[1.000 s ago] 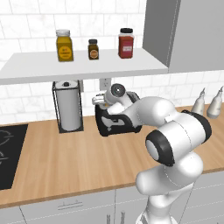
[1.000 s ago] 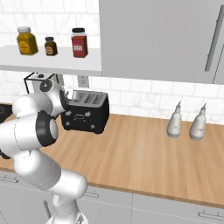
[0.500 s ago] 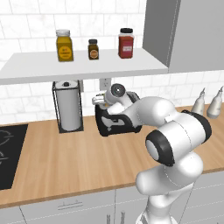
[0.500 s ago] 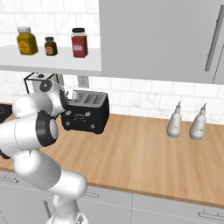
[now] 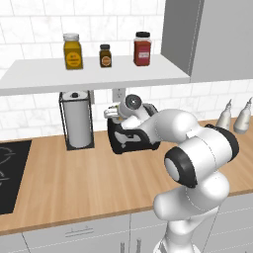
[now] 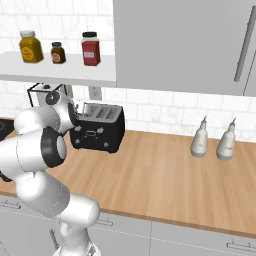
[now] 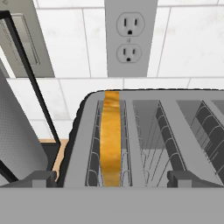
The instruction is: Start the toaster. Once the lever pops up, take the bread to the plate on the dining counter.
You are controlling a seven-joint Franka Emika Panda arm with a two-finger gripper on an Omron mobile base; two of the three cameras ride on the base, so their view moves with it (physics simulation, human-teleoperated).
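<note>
toaster [image 7: 144, 144] right side cropped, bread [image 7: 111, 135] half sunk in slot

The white arm folds forward, elbow bent low. Its gripper [image 7: 112, 178] points downward, jaws spread wide, nothing between them.

Black toaster [image 6: 97, 134] with grey slotted top, golden-brown bread [image 7: 111, 138], white tiled wall [image 7: 188, 43]

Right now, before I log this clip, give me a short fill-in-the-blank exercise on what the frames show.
1. The bread stands on edge in the toaster's ____ slot, seen from the hand.
2. The shelf holds ____ jars.
3. Left of the toaster stands a roll of ____ in a wire holder.
4. Above the toaster, the wall has a power ____.

Missing: leftmost; three; paper towels; outlet
</note>
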